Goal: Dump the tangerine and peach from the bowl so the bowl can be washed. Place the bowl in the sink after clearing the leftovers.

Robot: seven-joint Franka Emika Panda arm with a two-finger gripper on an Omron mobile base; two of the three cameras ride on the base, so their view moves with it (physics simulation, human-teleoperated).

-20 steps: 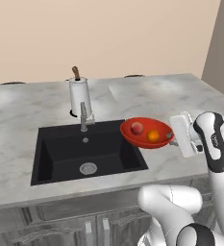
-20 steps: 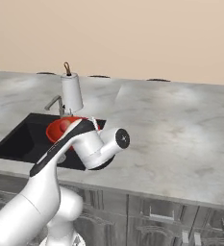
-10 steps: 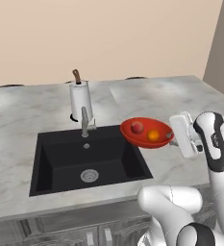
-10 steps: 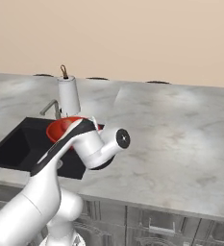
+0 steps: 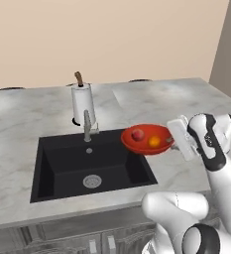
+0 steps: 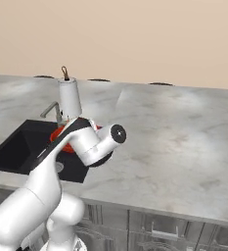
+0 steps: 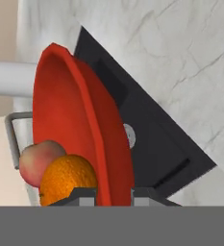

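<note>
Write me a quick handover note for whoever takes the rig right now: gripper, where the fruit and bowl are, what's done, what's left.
Gripper: shut on the rim of the bowl, held up over the right edge of the sink.
Tangerine and peach: both in the bowl.
Done: bowl gripped and lifted.
Left: dump both fruits out, then set the bowl in the sink.

Hand holds fruit-filled bowl over sink.

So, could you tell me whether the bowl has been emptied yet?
Not yet: the bowl, held over the sink's right edge, contains the peach and tangerine.
</note>
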